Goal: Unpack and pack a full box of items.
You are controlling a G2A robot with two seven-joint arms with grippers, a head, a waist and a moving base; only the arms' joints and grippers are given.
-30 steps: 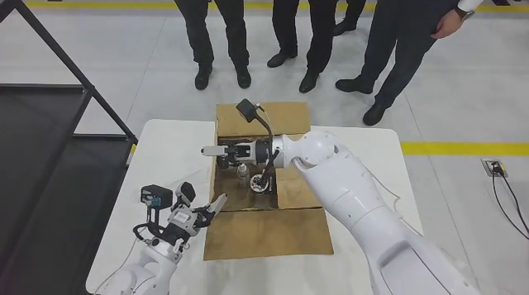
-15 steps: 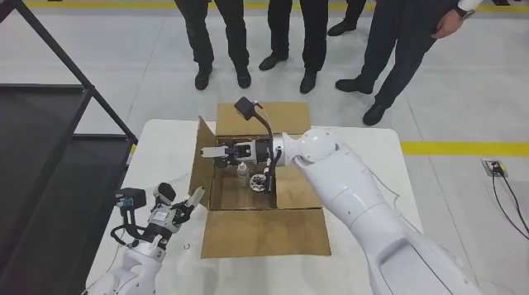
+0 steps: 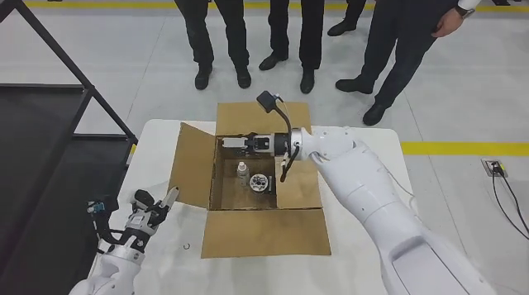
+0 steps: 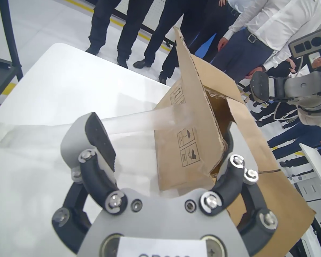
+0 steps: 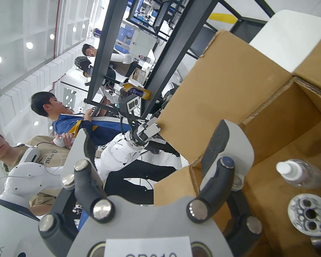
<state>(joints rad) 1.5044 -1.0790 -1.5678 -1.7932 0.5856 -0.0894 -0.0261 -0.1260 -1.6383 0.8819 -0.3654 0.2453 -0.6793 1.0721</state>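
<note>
The cardboard box point(image 3: 264, 233) stands open in the middle of the white table point(image 3: 157, 142). Its left flap point(image 3: 192, 163) leans outward. On the box floor are a small clear bottle point(image 3: 242, 169) point(image 5: 299, 173) and a round metal part point(image 3: 259, 183) point(image 5: 309, 214). My left gripper point(image 3: 157, 204) point(image 4: 163, 135) is open at the near left, with the left flap's lower corner point(image 4: 187, 159) between its fingers. My right gripper point(image 3: 235, 142) point(image 5: 155, 145) is open above the box's far left corner, one finger point(image 5: 224, 140) by the wall edge.
A black metal rack point(image 3: 50, 121) stands left of the table. Several people stand just beyond the table's far edge. The near flap point(image 3: 264, 233) and right flap point(image 3: 297, 187) lie flat. A small dark scrap point(image 3: 187, 246) lies on the table near the front.
My left gripper has drawn back toward the near left, and the left flap has swung from upright to leaning outward. My right gripper has shifted slightly right along the far wall.
</note>
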